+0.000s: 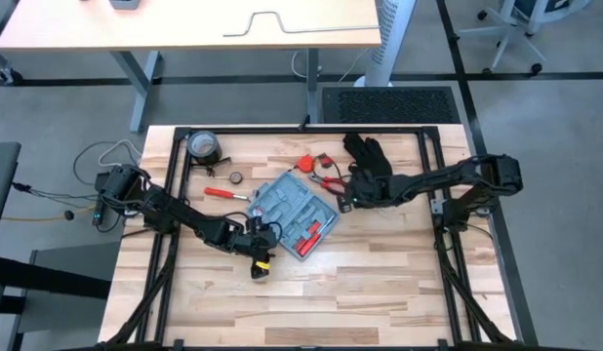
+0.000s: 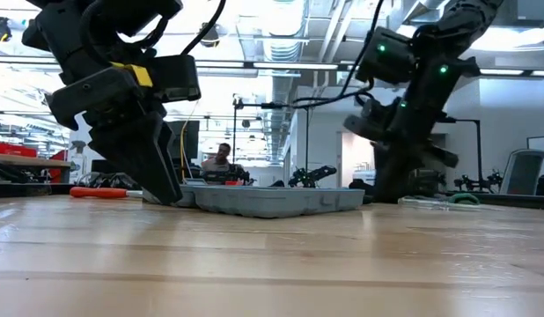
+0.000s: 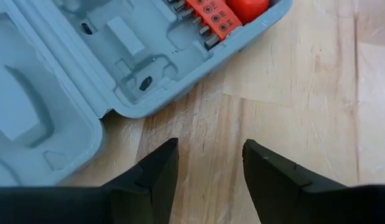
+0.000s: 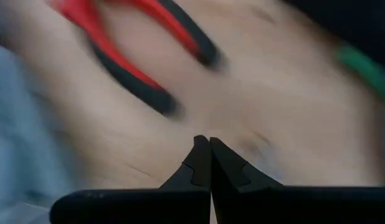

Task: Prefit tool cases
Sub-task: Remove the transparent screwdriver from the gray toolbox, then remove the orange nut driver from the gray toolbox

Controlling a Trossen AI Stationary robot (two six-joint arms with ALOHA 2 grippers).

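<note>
Case lies open on the table, slots exposed for fitting
Left gripper, spread, is held empty beside its corner; right gripper, pressed together, beside the pliers

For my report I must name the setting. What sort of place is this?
Probably a robotics lab or workshop: a wooden table in a black frame, desks and an office chair around it, and exposed ceiling ducts over more benches behind.

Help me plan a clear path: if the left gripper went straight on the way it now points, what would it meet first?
Probably the rounded edge of the open tool case. The left gripper is open over bare table, with the case rim just ahead; depth is unclear.
</note>
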